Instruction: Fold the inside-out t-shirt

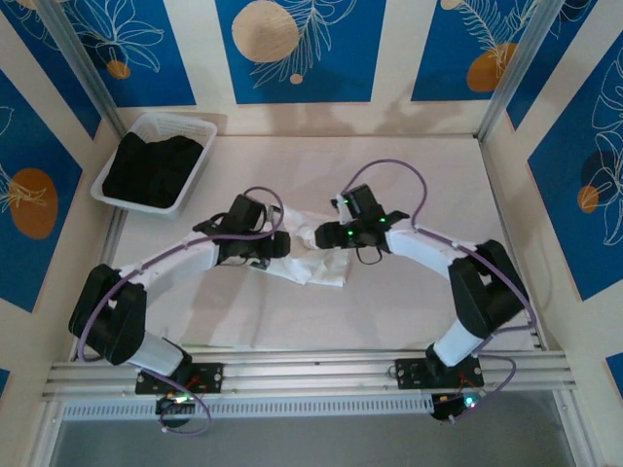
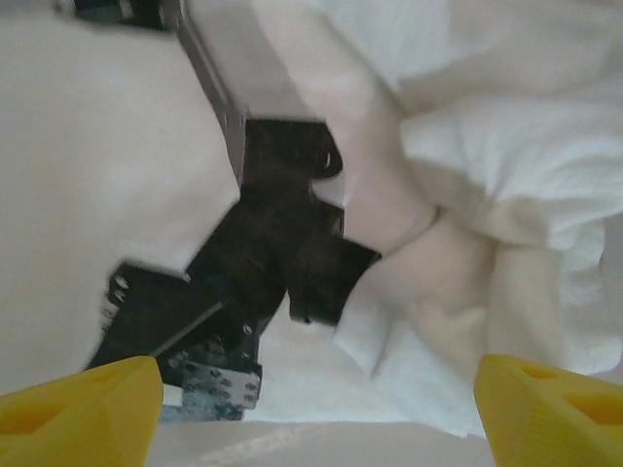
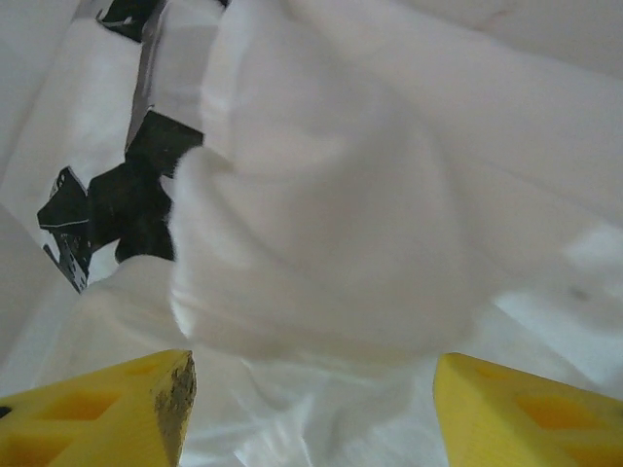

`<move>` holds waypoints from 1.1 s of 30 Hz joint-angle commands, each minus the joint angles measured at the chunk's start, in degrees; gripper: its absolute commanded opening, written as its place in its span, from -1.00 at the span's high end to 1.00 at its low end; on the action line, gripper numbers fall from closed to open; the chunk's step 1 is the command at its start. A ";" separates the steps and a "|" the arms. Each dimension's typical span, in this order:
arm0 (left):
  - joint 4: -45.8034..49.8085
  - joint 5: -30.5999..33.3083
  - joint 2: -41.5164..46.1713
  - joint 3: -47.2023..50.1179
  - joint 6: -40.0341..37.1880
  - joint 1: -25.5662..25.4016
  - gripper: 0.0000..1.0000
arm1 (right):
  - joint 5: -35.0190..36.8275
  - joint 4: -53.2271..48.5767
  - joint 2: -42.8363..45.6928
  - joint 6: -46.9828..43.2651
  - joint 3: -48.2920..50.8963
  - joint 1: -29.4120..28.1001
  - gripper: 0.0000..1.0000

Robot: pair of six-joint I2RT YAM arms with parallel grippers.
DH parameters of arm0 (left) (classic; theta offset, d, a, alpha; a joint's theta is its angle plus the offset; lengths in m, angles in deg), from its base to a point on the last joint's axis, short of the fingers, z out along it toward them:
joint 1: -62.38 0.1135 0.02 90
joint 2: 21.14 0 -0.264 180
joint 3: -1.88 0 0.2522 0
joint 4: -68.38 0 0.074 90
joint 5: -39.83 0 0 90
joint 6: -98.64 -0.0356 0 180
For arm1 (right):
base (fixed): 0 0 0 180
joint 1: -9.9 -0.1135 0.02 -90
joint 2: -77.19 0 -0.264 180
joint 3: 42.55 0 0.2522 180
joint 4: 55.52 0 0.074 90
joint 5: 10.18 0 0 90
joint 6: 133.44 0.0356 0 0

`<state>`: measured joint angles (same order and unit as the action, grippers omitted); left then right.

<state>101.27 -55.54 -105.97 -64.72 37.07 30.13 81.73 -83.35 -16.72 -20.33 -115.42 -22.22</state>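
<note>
From above, the t-shirt (image 1: 304,261) lies as a crumpled white heap at the middle of the table (image 1: 409,311), between the two arms. It is bunched, not spread, so no fold can be laid in it yet. The left gripper (image 1: 284,245) and the right gripper (image 1: 324,236) meet over the heap from opposite sides, nearly nose to nose. That placing suits two arms working one garment together, each taking its own side. The basket (image 1: 200,131) with the black garment (image 1: 151,167) sits well apart at the far left corner, out of the work.

In the left wrist view, the two yellow fingertips (image 2: 88,409) stand wide apart at the lower corners with nothing clamped between them. The white cloth is piled ahead and to the right, and a black print on the shirt is close in front. I judge this hand to be free of the cloth, placed to take a fresh hold.

In the right wrist view, the yellow fingertips (image 3: 531,404) are also spread wide. A soft bulge of shirt hangs just ahead of them, and cloth lies across the gap lower down. The jaws are plainly not pinched on it, though the blur leaves it unsure whether a fold rests against one finger. The likely next need is a seam or hem to pull the heap flat.
</note>
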 commanded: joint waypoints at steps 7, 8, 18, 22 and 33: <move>-19.73 -12.95 -5.64 2.83 7.26 -5.28 -0.58 | 11.63 -2.82 -9.15 -3.25 -9.41 3.02 0.09; -20.20 -13.04 -6.50 2.11 7.24 -6.18 -0.58 | 11.09 -3.45 -9.72 -2.51 -10.12 4.46 0.18; -21.85 -18.60 -16.33 -9.08 0.23 -17.89 -0.54 | 1.89 -8.62 -13.44 2.02 -14.53 18.04 0.32; -22.71 -22.61 -15.45 -8.94 -2.59 -17.92 -0.57 | 0.14 -9.05 -9.09 1.36 -12.60 21.19 0.17; -16.17 -13.03 -1.00 2.84 -1.21 2.11 -0.58 | -6.64 -1.74 -3.70 1.93 -5.46 9.31 -0.07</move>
<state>81.36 -71.56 -107.39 -63.63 35.23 28.08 75.66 -85.25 -17.24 -19.43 -119.21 -10.94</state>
